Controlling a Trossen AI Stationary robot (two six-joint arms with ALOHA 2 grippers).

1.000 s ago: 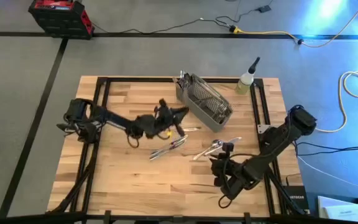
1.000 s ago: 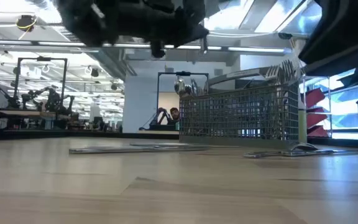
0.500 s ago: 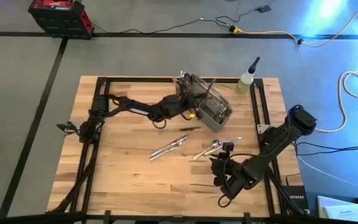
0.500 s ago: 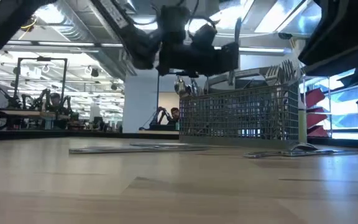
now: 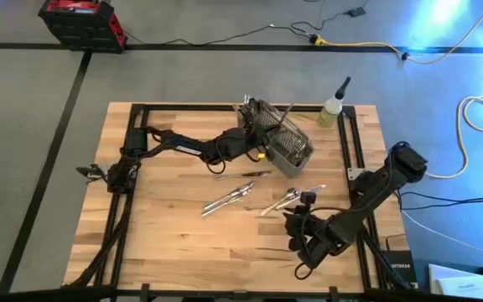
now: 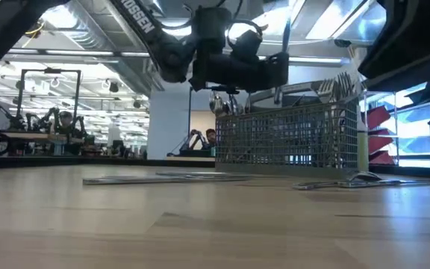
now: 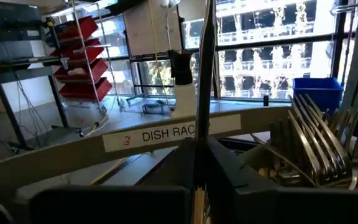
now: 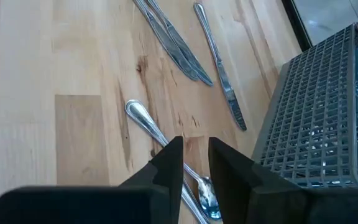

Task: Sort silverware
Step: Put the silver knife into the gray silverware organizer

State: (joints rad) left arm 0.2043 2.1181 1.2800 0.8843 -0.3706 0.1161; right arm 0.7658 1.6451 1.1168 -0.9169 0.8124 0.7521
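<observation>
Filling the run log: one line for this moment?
left claw: shut on knife, over mesh basket | right claw: open, above spoon

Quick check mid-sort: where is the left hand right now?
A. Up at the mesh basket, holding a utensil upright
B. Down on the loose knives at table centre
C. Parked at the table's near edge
A: the left hand sits at the mesh basket, shut on a slim utensil standing upright between its fingers.

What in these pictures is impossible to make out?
- What kind of piece the left gripper holds: its end is cut off by the left wrist view's top edge.
- How many pieces stand in the basket: too small in the high view, screened by mesh in the low view.
- The spoon bowl: partly behind the right gripper.
</observation>
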